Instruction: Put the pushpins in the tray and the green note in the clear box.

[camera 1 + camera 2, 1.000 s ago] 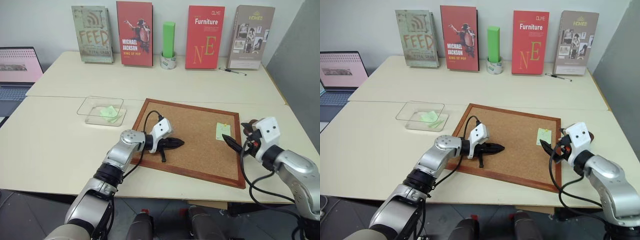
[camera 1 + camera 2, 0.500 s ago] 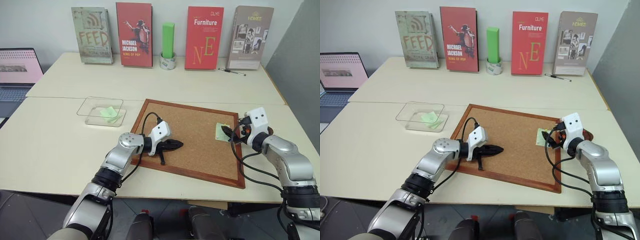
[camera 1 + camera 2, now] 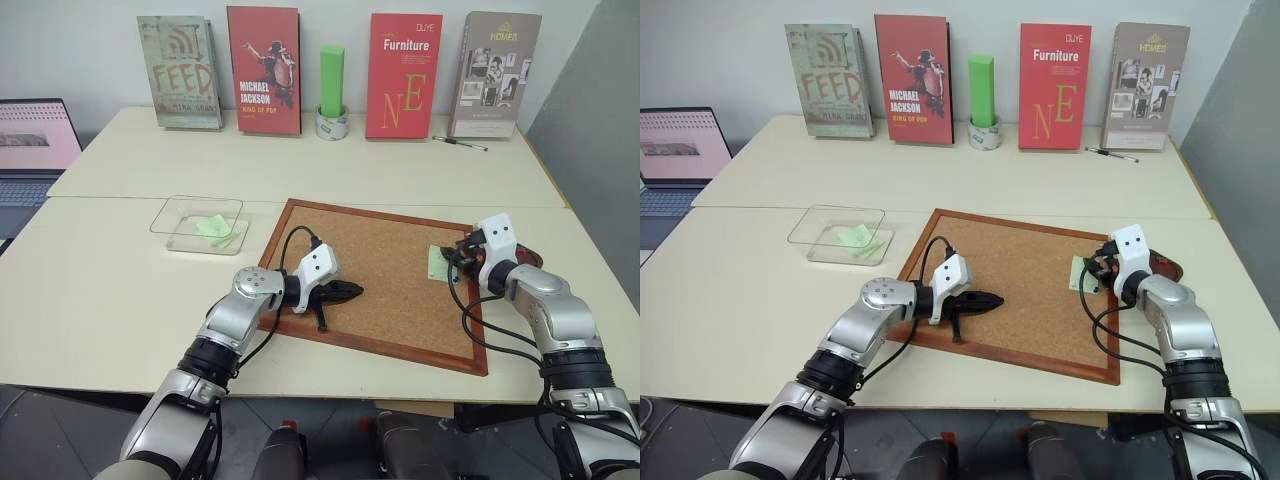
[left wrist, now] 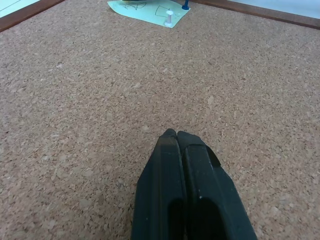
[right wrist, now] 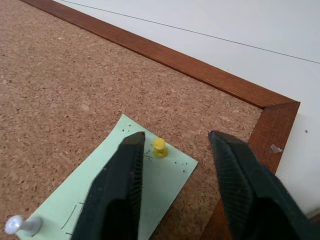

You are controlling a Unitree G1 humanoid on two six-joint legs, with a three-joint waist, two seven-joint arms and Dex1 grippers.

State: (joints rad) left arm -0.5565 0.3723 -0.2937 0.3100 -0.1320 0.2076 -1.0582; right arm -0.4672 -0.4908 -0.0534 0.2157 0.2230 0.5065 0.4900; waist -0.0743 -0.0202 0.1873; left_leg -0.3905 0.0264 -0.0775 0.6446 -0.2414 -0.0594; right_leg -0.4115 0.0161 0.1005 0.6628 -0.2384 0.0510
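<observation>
Right gripper (image 5: 172, 150), jaws apart and empty, brackets the yellow pushpin (image 5: 159, 147) pinning the green note (image 5: 125, 192) to the corkboard (image 3: 375, 270); closing off-centre probably tears paper

Lighting: even, bright, diffuse | Shadows: soft, faint beneath the arms | Glare: mild on clear box (image 3: 197, 222) walls | Focus: cork board (image 4: 100, 125) grain sharply rendered
</observation>
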